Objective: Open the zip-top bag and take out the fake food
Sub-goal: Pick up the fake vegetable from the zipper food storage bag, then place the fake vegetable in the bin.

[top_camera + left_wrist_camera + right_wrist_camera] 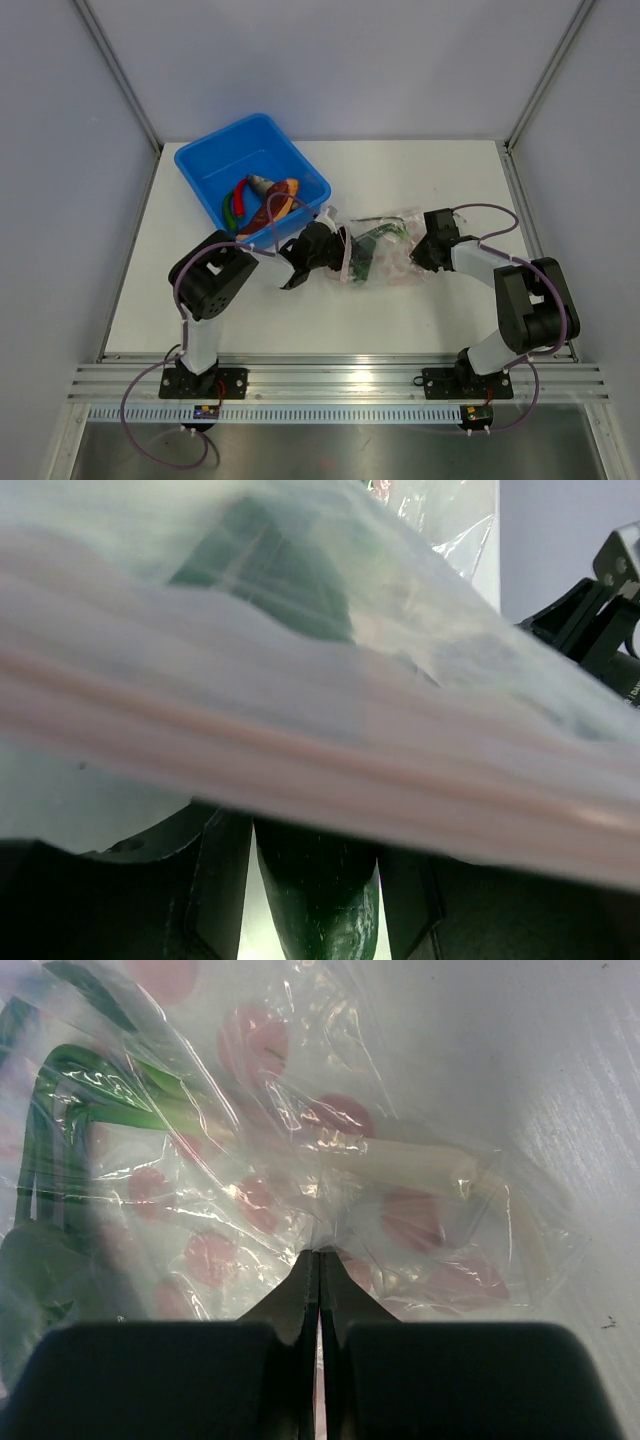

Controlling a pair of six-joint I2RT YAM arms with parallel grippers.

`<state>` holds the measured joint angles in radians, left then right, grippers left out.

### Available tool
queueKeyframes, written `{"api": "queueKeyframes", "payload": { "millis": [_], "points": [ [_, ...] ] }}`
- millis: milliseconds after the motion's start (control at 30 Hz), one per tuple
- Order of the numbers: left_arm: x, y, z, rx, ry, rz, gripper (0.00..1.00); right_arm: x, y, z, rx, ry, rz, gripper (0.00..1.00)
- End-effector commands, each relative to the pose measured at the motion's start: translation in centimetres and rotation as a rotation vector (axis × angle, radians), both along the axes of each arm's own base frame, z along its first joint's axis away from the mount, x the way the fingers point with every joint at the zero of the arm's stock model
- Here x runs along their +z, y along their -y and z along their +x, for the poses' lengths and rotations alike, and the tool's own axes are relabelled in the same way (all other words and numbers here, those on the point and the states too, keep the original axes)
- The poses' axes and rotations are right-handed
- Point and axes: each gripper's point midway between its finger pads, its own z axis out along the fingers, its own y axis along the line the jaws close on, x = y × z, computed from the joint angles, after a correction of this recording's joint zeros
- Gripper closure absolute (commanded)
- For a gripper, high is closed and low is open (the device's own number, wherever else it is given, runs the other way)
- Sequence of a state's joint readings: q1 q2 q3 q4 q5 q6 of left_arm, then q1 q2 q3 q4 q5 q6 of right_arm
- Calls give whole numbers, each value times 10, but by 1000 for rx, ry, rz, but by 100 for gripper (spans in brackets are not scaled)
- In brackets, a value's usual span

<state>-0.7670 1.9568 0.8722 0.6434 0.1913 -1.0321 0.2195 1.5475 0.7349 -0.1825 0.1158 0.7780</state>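
The clear zip-top bag [390, 255] with pink marks lies on the table between my two grippers. Green fake food [375, 240] shows inside it. My left gripper [335, 250] is at the bag's mouth. In the left wrist view the pinkish zip strip [300, 750] crosses the frame, and the left gripper [315, 825] is closed on a dark green toy piece [315, 900]. My right gripper [418, 255] is shut on the bag's far end. It pinches the plastic [300, 1160] at its tips [320, 1252], next to a green onion [90, 1090].
A blue tub [200, 160] stands at the back left, just behind the left gripper. It holds a grey fish [262, 184], a red chili [260, 215], a green pepper [230, 208] and an orange piece [288, 188]. White walls enclose the table.
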Motion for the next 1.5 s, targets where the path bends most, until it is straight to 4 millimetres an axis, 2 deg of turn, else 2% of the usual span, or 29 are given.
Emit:
{"api": "queueKeyframes", "payload": {
  "millis": [0,167,267,400,467,500,633,767,800,833,933,1000,1133,1233,1300,1467],
  "points": [
    [6,-11,-6,-88,-6,109,67,12,6,12,-13,37,-23,100],
    [0,-34,0,-76,-11,151,67,10,9,12,-17,33,-27,100],
    [3,-44,2,-74,-3,148,68,8,8,10,-14,28,-19,100],
    [4,-52,-6,-87,0,155,68,8,7,12,-9,30,-9,100],
    [10,-54,-8,-89,17,151,68,7,7,11,-11,27,-5,100],
    [4,-59,-13,-89,6,169,68,7,7,11,-11,25,-7,100],
    [7,-65,-17,-86,33,171,68,8,6,11,-5,29,-1,100],
    [20,-70,-12,-82,75,210,69,8,5,12,3,29,6,100],
    [14,-76,-16,-99,59,266,69,7,4,12,5,24,5,100],
    [17,-78,-16,-105,60,287,69,7,4,12,9,23,8,100],
    [29,-80,-15,-136,71,335,70,7,2,12,18,22,9,100],
    [37,-82,-19,-155,76,344,71,7,3,13,17,26,7,100],
    [38,-97,-33,-150,68,373,71,7,2,13,18,23,13,100],
    [37,-112,-47,-146,77,390,71,6,1,13,21,20,16,100],
    [28,-126,-57,-133,61,436,71,7,1,13,19,24,18,100],
    [38,-151,-71,-91,83,489,71,7,1,13,17,25,19,100]
  ]
}}
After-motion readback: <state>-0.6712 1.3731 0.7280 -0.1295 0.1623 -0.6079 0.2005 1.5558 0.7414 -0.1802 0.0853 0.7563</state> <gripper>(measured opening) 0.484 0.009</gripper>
